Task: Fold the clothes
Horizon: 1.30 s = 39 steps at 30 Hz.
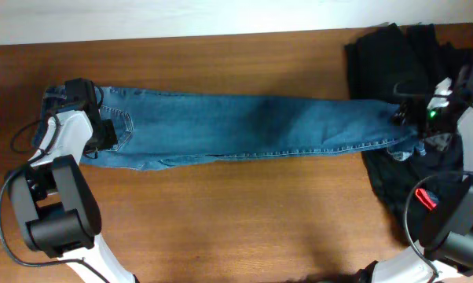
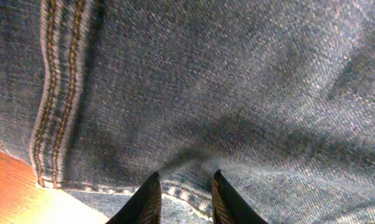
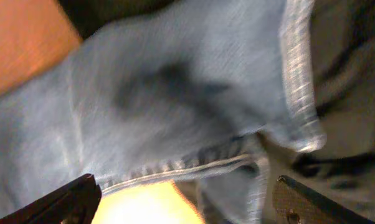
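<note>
The blue jeans (image 1: 252,126) lie stretched across the wooden table, legs together, with the waist at the left and the hems at the right. My left gripper (image 1: 104,135) is down on the waist end near a back pocket. In the left wrist view its fingers (image 2: 184,186) stand close together with a puckered denim edge (image 2: 237,81) pinched between them. My right gripper (image 1: 405,118) is at the leg hems. In the right wrist view its fingers (image 3: 184,193) are wide apart, over the stitched hem of the jeans (image 3: 162,93).
Black garments (image 1: 401,55) are piled at the right end of the table, under and behind the hems, and show in the right wrist view (image 3: 349,74). A small red item (image 1: 427,198) lies on the black cloth by the right arm. Bare wood (image 1: 244,212) runs along the front.
</note>
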### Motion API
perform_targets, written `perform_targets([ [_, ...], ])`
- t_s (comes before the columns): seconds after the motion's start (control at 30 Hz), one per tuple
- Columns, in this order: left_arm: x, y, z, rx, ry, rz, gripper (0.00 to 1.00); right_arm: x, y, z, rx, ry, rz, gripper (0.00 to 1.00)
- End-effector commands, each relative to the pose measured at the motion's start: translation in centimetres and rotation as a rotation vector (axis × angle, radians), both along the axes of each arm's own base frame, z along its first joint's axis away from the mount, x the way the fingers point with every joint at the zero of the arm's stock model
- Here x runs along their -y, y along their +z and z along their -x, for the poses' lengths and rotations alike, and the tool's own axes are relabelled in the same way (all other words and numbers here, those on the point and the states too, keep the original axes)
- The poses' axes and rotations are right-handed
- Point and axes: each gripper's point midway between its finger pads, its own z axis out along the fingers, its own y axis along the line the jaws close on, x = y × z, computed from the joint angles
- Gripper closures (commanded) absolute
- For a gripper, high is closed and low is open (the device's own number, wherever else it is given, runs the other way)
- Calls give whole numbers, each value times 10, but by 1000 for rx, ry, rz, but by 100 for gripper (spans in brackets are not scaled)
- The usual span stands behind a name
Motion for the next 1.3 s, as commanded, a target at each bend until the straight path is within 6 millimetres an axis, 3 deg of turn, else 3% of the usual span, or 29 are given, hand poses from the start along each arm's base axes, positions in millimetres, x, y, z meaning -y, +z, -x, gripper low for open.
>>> perform_targets([
  [0.0, 0, -1, -4, 4, 5, 11, 73, 35, 14, 11, -17, -165, 104, 6],
  [0.17, 1, -1, -4, 5, 3, 18, 73, 54, -7, 29, -58, -299, 24, 5],
  [0.3, 2, -1, -4, 5, 3, 19, 73, 58, -30, 31, -76, -317, -61, 6],
  [0.43, 2, -2, -1, -5, 3, 21, 73, 53, -58, 31, -130, -316, -129, 6],
  [0.63, 2, -2, 0, -9, 3, 22, 73, 45, -82, 31, -173, -328, -201, 8],
  [1.0, 3, -2, 0, -12, 3, 26, 73, 37, -103, 34, -211, -324, -253, 18],
  [1.13, 4, -2, 0, -11, 1, 31, 73, 38, -105, 32, -202, -322, -249, 36],
  [1.2, 5, -3, -1, -9, -1, 40, 73, 39, -105, 30, -195, -322, -245, 60],
  [1.23, 6, -3, -1, -9, -1, 40, 73, 40, -105, 29, -189, -313, -240, 80],
  [1.27, 6, -3, -1, -8, -2, 40, 73, 40, -105, 29, -187, -311, -238, 90],
])
